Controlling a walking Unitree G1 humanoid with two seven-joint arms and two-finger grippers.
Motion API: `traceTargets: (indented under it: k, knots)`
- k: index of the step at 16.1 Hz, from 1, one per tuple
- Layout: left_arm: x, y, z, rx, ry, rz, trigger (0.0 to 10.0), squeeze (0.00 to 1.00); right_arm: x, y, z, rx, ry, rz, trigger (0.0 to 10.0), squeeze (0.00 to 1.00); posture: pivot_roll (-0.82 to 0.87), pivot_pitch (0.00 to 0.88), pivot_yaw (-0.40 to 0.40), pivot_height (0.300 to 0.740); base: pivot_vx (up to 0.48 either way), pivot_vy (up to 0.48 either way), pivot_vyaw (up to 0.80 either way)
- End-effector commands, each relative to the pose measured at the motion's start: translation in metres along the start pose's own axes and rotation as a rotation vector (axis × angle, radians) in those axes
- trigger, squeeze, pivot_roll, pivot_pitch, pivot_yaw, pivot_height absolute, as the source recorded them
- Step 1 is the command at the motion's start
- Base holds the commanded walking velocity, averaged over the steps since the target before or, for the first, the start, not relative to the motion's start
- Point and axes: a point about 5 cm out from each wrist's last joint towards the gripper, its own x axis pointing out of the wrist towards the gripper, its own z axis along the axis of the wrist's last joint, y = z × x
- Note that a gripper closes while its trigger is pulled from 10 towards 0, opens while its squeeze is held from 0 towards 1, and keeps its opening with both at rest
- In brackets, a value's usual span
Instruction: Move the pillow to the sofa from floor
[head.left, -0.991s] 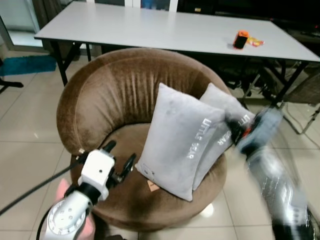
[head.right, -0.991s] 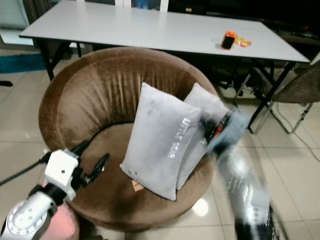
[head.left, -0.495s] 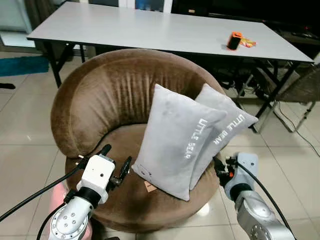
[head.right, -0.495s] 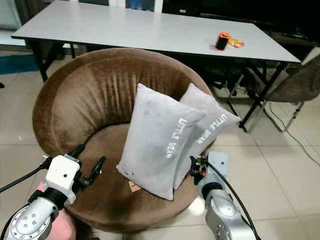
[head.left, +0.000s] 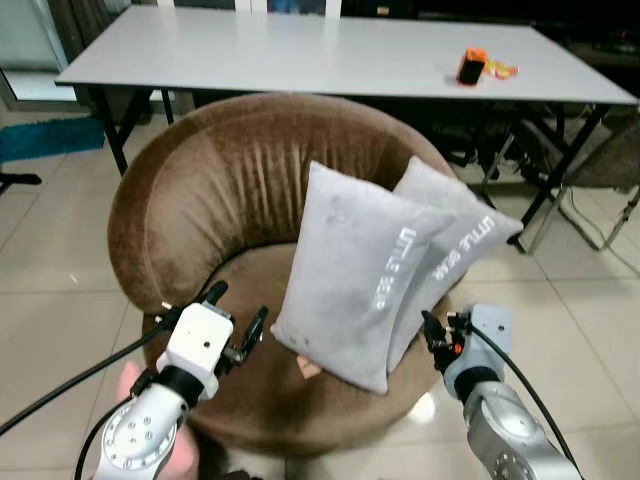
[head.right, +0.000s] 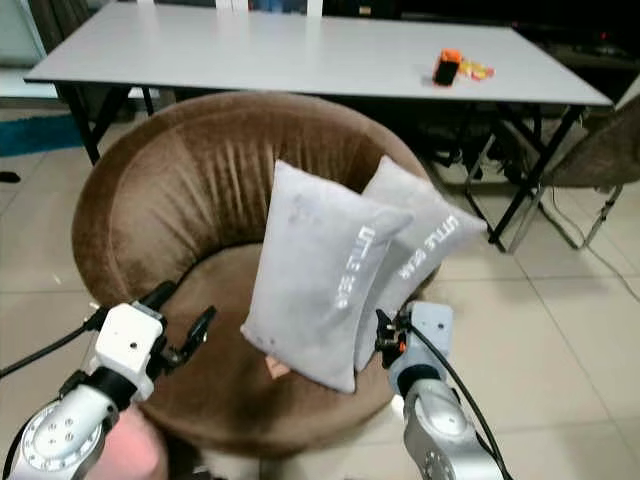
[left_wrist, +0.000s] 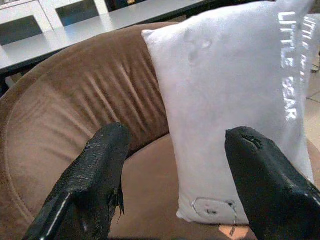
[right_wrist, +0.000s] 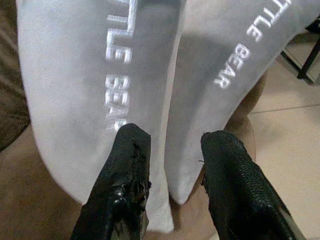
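Glossy beige tiles cover the floor, and a long table with a flat pale-grey top and black folding legs runs across the back of the room. A small orange-and-black object sits toward its right end.

In front of it stands a round tub sofa in brown velvety fabric, its curved back marked with soft vertical creases. The left gripper hovers low at the sofa's front-left edge, over the seat; its two blunt, rough-surfaced black fingers are spread wide with nothing between them, aimed at the front pillow.

Two flat rectangular grey pillows stand on the seat, smooth and soft-looking, each stitched with "LITTLE BEAR" in white down one side. The front pillow stands on its lower edge, leaning back, a small tag at its lower corner. The back pillow leans against it from behind, its corner jutting past the sofa's right rim.

The right gripper sits at the sofa's front-right edge, just below the pillows; its fingers are parted and hold nothing, pointing at the seam where the two pillows meet.
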Motion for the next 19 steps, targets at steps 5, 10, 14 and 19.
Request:
traceTargets:
  k: [5,10,14,19]
  knots:
    - [0.002,0.000,-0.003,0.005,0.009,-0.013,10.0,0.00,0.000,-0.003,0.003,-0.023,-0.007,-0.015,10.0,0.00,-0.01,0.000,-0.009,0.740,-0.228,0.000,0.00]
    - [0.003,0.003,-0.005,-0.004,0.018,0.010,10.0,0.00,0.002,0.002,0.001,-0.060,0.030,0.053,10.0,0.00,-0.01,0.000,-0.024,0.740,0.000,0.000,0.00]
    - [0.002,0.005,-0.006,0.004,0.020,0.023,10.0,0.00,0.005,0.007,0.001,-0.092,0.048,0.082,10.0,0.00,0.00,0.000,-0.029,0.740,0.000,0.350,0.00]
    - [0.003,0.008,-0.006,0.013,0.017,0.027,10.0,0.00,0.003,0.013,0.004,-0.125,0.023,0.150,10.0,0.00,-0.01,0.000,-0.023,0.740,0.000,0.360,0.00]
